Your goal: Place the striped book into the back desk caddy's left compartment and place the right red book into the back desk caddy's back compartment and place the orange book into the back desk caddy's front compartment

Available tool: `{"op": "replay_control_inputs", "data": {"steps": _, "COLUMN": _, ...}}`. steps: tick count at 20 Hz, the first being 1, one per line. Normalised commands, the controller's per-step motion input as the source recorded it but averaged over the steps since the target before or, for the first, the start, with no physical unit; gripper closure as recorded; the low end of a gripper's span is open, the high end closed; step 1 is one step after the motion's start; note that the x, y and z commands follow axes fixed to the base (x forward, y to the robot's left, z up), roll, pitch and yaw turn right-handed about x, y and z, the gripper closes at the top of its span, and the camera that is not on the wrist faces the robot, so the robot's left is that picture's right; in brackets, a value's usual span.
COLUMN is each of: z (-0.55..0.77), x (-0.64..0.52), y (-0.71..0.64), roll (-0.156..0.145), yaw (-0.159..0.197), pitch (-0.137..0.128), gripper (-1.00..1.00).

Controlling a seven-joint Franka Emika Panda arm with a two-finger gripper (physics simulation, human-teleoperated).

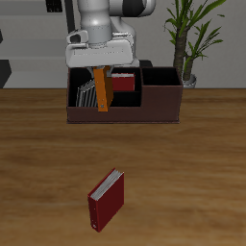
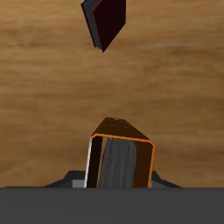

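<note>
My gripper (image 1: 101, 67) is shut on the orange book (image 1: 101, 91), which hangs upright and slightly tilted over the front middle part of the back desk caddy (image 1: 159, 104). In the wrist view the orange book (image 2: 122, 162) fills the space between my fingers, which it hides. The striped book (image 1: 86, 94) stands in the caddy's full-depth end cell. A dark red book (image 1: 122, 82) stands in a middle cell at the caddy's back. A second dark red book (image 1: 106, 199) (image 2: 105, 22) stands upright near the table's front edge. Which one is the right red book I cannot tell.
A potted plant (image 1: 192, 38) stands behind the caddy's other end. That end cell (image 1: 161, 82) of the caddy holds nothing.
</note>
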Motion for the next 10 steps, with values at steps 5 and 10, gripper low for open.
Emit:
{"op": "replay_control_inputs", "data": {"steps": 5, "z": 0.02, "x": -0.39, "y": -0.18, "roll": 0.004, "yaw": -0.026, "pitch": 0.043, "gripper": 1.0}}
{"op": "replay_control_inputs", "data": {"steps": 10, "z": 0.07, "x": -0.32, "y": -0.07, "roll": 0.028, "yaw": 0.001, "pitch": 0.012, "gripper": 1.0}}
